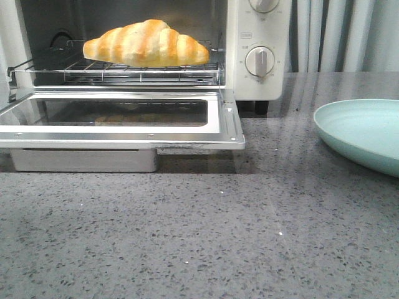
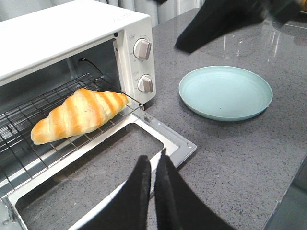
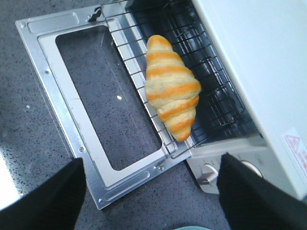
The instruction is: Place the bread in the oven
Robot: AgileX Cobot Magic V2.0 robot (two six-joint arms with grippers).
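The bread (image 1: 148,43), a golden croissant roll with pale stripes, lies on the wire rack (image 1: 56,67) inside the cream-white oven (image 1: 255,25). The glass door (image 1: 124,138) is folded down flat. In the left wrist view the bread (image 2: 76,114) lies on the rack, and my left gripper (image 2: 153,158) hovers shut and empty above the door's front frame (image 2: 172,139). From above, my right gripper (image 3: 152,160) stands wide open with nothing in it, over the door's corner (image 3: 103,201), with the bread (image 3: 171,93) farther in. Neither gripper appears in the front view.
A pale green plate (image 1: 361,134) sits on the grey speckled counter to the right of the oven and appears as the plate (image 2: 225,92) in the left wrist view. Two knobs (image 1: 260,61) face front. A dark part of the other arm (image 2: 216,24) hangs above the plate.
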